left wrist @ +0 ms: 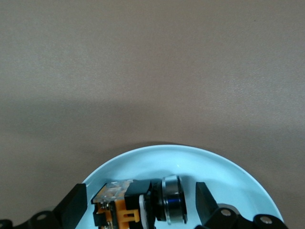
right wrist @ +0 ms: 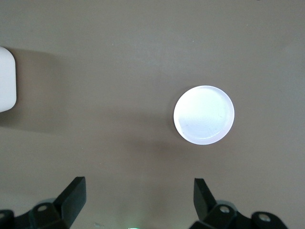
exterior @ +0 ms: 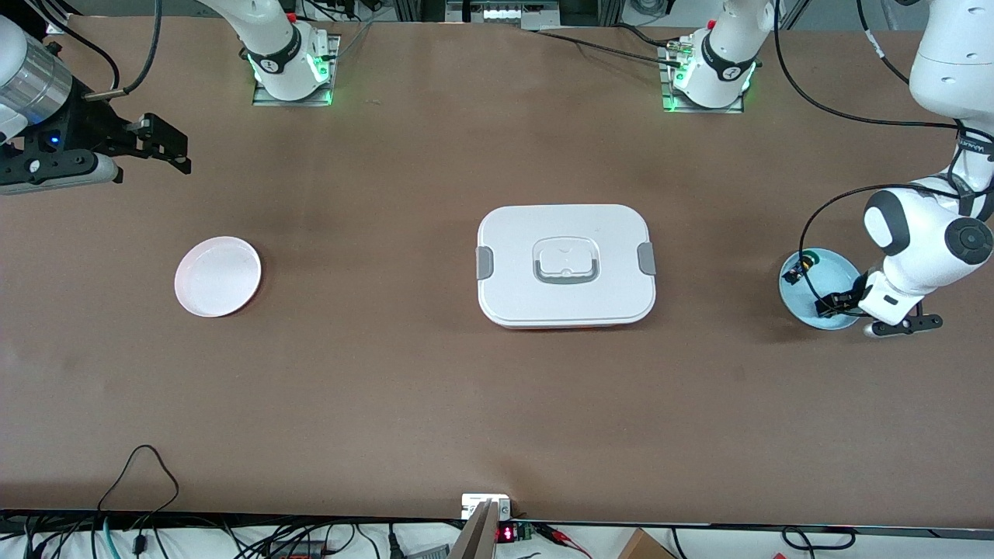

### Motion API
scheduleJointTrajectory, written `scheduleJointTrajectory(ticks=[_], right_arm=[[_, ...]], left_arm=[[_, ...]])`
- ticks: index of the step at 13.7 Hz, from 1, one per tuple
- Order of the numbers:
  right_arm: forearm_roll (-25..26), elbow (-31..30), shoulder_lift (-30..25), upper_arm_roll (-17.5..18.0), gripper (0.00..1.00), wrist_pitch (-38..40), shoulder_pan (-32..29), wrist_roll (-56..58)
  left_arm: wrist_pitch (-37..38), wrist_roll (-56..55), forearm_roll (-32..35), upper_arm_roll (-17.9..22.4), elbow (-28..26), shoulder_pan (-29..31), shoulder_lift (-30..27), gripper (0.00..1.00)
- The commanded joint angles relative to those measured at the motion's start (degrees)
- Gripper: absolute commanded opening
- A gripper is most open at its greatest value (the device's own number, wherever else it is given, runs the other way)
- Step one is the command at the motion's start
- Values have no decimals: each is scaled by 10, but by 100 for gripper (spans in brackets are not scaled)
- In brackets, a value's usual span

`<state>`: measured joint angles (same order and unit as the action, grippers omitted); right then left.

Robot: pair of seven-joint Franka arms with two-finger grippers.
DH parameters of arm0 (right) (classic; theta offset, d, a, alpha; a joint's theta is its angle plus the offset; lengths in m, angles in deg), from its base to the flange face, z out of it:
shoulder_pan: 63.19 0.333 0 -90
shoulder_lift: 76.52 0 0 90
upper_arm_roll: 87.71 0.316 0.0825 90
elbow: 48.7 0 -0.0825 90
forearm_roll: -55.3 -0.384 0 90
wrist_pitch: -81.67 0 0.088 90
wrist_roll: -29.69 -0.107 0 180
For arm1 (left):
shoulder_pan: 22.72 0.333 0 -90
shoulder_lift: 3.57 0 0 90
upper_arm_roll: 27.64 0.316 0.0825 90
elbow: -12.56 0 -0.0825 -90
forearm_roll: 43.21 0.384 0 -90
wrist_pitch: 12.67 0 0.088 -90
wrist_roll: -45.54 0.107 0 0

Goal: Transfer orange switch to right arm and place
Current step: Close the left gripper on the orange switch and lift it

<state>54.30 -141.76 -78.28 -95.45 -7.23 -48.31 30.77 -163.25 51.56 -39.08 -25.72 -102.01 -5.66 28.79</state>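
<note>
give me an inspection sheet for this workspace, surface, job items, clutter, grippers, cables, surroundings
Surface: brown table, bare between items.
Job's things: orange switch lying on its side in the light blue plate at the left arm's end; pink plate at the right arm's end.
Clutter: closed white lidded box mid-table.
Grippers: left gripper open, fingers either side of the switch; right gripper open, waiting above the table.
Cables: black cable looping along the left arm.
Surroundings: wiring at the table's near edge.

The switch (left wrist: pixel 138 205) is cut off by the left wrist view's edge, its cap hidden. The left gripper (exterior: pixel 846 304) covers part of the blue plate (exterior: pixel 835 272); the white box (right wrist: pixel 5 78) shows only a corner in the right wrist view.
</note>
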Motion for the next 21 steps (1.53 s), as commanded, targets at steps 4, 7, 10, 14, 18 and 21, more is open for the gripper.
scheduleJointTrajectory(ticks=[4, 7, 10, 14, 18, 21], right_arm=[[-6, 8, 3, -2, 100, 7, 1, -1], [-6, 8, 2, -2, 100, 7, 1, -1], [-6, 8, 3, -2, 100, 7, 1, -1], [-6, 8, 3, -2, 100, 7, 1, -1], [-6, 8, 3, -2, 100, 8, 1, -1], [-6, 8, 3, -2, 100, 7, 0, 1]], left_arm=[[-1, 9, 4, -7, -7, 7, -4, 88], [21, 11, 5, -7, -7, 7, -5, 46], [56, 8, 5, -8, 1, 3, -17, 38], [225, 0, -3, -44, 78, 2, -45, 37], [449, -16, -3, -82, 226, -8, -43, 26], [569, -18, -81, -118, 296, -11, -42, 19]])
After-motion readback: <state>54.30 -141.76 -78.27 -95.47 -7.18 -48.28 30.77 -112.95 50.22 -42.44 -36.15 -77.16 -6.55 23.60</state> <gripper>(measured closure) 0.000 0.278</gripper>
